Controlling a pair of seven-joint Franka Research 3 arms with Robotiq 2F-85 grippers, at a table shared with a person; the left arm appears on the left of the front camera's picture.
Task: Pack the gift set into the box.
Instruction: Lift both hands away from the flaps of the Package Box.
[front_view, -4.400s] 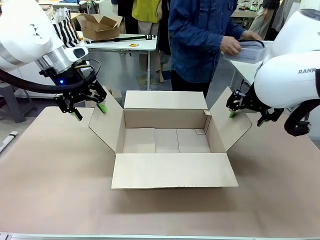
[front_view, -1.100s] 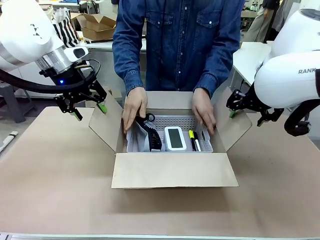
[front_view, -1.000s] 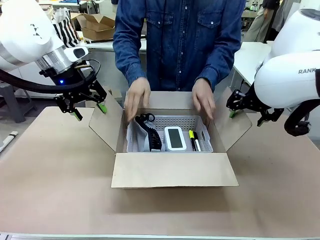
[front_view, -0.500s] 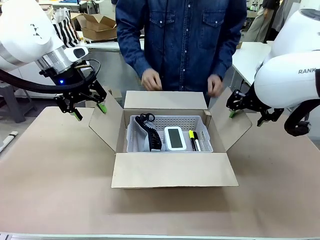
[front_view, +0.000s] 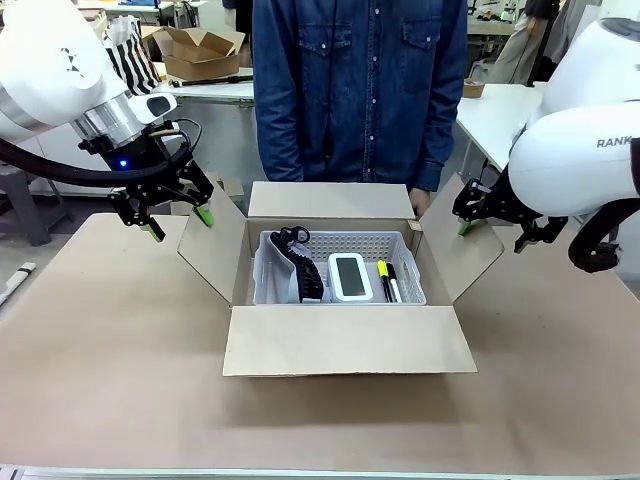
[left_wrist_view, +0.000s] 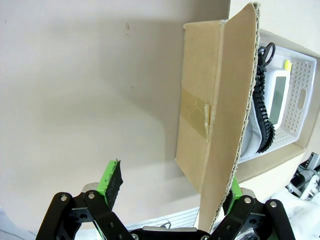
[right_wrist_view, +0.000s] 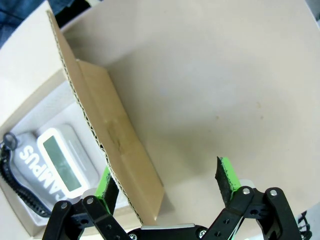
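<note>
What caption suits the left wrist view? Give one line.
Open left gripper straddles brown corrugated cardboard box flap; pale perforated plastic basket sits inside.

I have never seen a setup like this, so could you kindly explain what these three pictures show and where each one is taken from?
The machine is two white robot arms, the left arm and the right arm, at a table opposite a person in a denim shirt. The wide picture comes from a fixed camera between the arms. The other two come from cameras on the wrists, each looking along that arm's green-padded fingers.

On the table stands an open cardboard box. It holds a pale basket with a black corded item, a white gadget and pens.

The left claw and right claw are both open and hold nothing. The left flap and right flap each have an edge between a claw's fingers.
</note>
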